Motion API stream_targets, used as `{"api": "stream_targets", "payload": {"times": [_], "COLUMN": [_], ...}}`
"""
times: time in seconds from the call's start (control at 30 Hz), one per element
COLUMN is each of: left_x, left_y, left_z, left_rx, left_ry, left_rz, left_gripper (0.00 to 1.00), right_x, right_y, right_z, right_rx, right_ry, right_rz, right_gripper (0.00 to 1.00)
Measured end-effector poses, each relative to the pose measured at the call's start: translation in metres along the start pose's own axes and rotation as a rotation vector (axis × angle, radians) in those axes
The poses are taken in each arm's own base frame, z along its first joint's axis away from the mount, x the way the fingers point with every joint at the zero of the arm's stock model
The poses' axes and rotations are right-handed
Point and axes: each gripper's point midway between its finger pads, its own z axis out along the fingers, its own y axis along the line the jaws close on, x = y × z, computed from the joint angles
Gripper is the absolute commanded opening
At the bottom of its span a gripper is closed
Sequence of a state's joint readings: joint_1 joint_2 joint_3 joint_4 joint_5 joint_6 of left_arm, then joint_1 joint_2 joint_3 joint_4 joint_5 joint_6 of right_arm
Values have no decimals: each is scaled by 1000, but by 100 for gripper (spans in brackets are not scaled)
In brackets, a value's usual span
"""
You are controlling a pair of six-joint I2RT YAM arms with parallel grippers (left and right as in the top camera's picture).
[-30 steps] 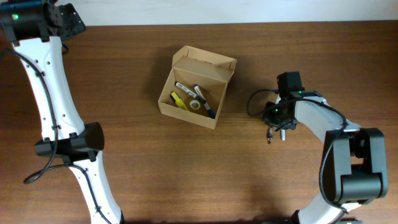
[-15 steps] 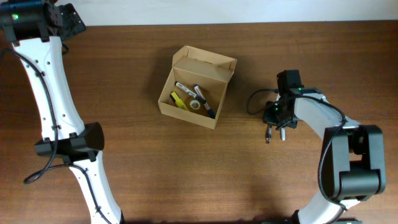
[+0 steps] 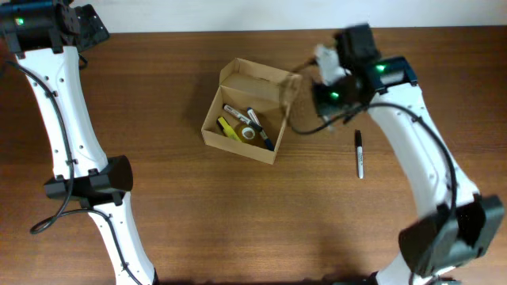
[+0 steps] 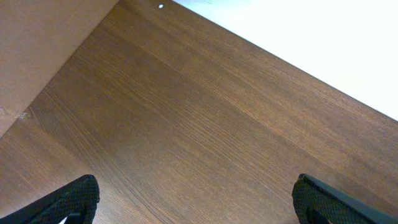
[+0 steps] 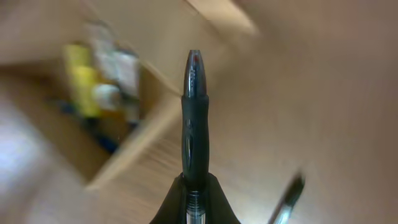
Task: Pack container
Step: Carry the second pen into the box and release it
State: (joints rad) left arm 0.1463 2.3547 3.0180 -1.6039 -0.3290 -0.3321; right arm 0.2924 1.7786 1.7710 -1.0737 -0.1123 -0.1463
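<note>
Item 1. Container [image 3: 273, 150]: tan cardboard box, set at the middle of the wooden counter [image 3: 174, 214], turned at a slant. Hinged lid flap [image 3: 261, 81] is stood open along the far edge. Inside are seen two black-and-white markers [image 3: 236, 113], a yellow item [image 3: 226, 127], a small tape roll [image 3: 249, 133] and a dark blue pen [image 3: 266, 142] (all lying loose on the box floor).

Item 2. Right fingers [image 5: 176, 203]: clenched on a black pen [image 5: 194, 118], which is held pointing straight out from the wrist camera. In the overhead view the right arm is blurred, just beside the container's right far corner and above the counter; whether box and arm touch cannot be told.

Item 3. Second pen [image 3: 359, 153]: black with a pale tip, laid flat on the counter to the right of the container, well apart from it, untouched.

Item 4. Left fingers [image 4: 73, 200]: spread wide, nothing between them, only bare wood below. The left arm is parked at the counter's far left corner, well apart from the container.
</note>
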Motion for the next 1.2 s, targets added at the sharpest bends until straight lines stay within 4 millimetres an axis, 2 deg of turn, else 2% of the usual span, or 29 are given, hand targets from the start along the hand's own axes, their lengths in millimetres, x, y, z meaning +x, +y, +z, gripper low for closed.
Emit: {"api": "stream_targets", "payload": {"times": [0.1,0.17,0.2,0.27,0.33,0.4,0.53,0.6,0.73,0.83,0.97,1.0,1.03,1.07,1.2], "left_x": [0,0,0,0,0,0,0,0,0,0,0,0,0,0,0], "left_y": [0,0,0,0,0,0,0,0,0,0,0,0,0,0,0], "left_z": [0,0,0,0,0,0,0,0,0,0,0,0,0,0,0], "left_rx": [0,0,0,0,0,0,0,0,0,0,0,0,0,0,0], "left_ry": [0,0,0,0,0,0,0,0,0,0,0,0,0,0,0], "left_rz": [0,-1,0,0,0,-1,0,0,0,0,0,0,0,0,0], "left_gripper": [100,100,100,100,100,100,100,100,100,100,100,100,100,100,100], "right_x": [-32,-41,-43,-49,-54,-55,-53,-44,-21,-2,14,15,15,15,21], "right_y": [54,86,104,127,145,154,159,157,150,144,141,141,142,142,142], "right_z": [-20,-23,-21,-16,-4,13,65,96,144,168,177,177,177,177,176], "right_rx": [-45,-75,-92,-112,-125,-133,-143,-151,-170,-185,-219,-224,-228,-230,-237], "right_ry": [-115,-160,-176,-209,-227,-222,-174,-124,-19,59,116,116,116,118,143], "right_rz": [-252,-388,-460,-554,-637,-687,-735,-743,-739,-726,-709,-707,-700,-689,-656], "right_gripper": [4,4,4,4,4,4,4,4,4,4,4,7,20,46,54]}}
